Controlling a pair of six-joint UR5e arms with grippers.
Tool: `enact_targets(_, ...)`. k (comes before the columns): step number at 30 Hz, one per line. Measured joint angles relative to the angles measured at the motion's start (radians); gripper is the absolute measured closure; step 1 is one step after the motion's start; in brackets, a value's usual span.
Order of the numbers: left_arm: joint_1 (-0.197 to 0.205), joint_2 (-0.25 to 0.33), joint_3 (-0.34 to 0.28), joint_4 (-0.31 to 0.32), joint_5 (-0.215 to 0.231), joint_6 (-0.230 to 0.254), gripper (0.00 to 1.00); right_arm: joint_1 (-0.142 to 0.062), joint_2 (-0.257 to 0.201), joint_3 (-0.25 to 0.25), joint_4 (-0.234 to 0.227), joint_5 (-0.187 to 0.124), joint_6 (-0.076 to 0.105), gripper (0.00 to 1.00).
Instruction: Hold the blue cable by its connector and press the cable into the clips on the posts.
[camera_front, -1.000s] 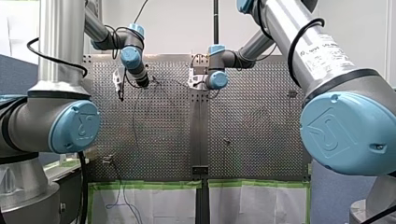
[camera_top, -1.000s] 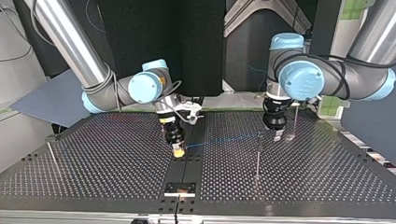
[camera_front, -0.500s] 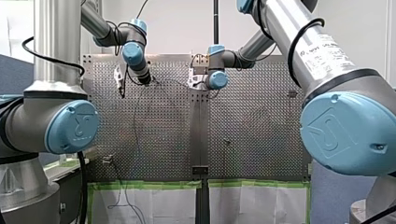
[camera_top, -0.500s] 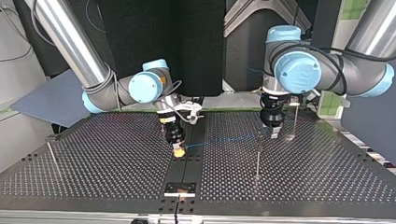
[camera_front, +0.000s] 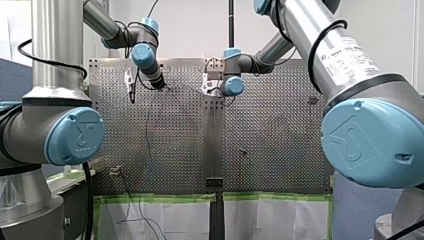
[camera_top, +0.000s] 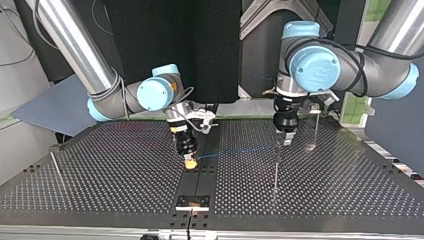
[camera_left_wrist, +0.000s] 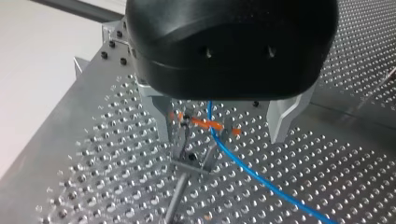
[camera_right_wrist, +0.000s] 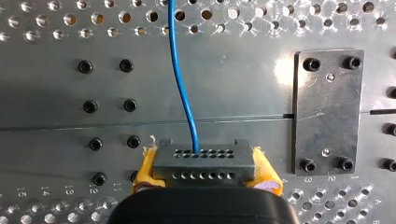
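Observation:
In the right wrist view my right gripper is shut, its yellow pads on the dark grey connector. The blue cable runs out of the connector and away over the plate. In the top view that gripper is low at the table's middle, and the cable stretches to a thin post. My left gripper hangs just over that post's top. In the left wrist view my left gripper stands open, its metal fingers either side of an orange-tipped clip that the cable crosses.
A second thin post stands close behind my left gripper, and a third is at the top view's far left. A small bolted plate lies beside the connector. The cable's slack hangs over the table's near edge in the front view.
My left arm has moved toward the top view's left, bringing its open gripper from beside the post to over its clip. My right gripper and the connector have stayed put.

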Motion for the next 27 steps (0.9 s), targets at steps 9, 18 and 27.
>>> enact_targets(9,-0.018,0.006,0.0,0.003,-0.003,0.015,0.0,0.0,0.0,0.0,0.0,0.0,0.0,1.0)
enact_targets(18,-0.025,0.007,0.0,0.011,-0.017,0.019,0.0,0.0,0.0,0.0,-0.002,-0.002,0.0,1.0)
enact_targets(27,-0.028,0.007,0.0,0.012,-0.024,0.023,0.0,0.003,0.0,0.0,-0.002,-0.005,0.0,1.0)
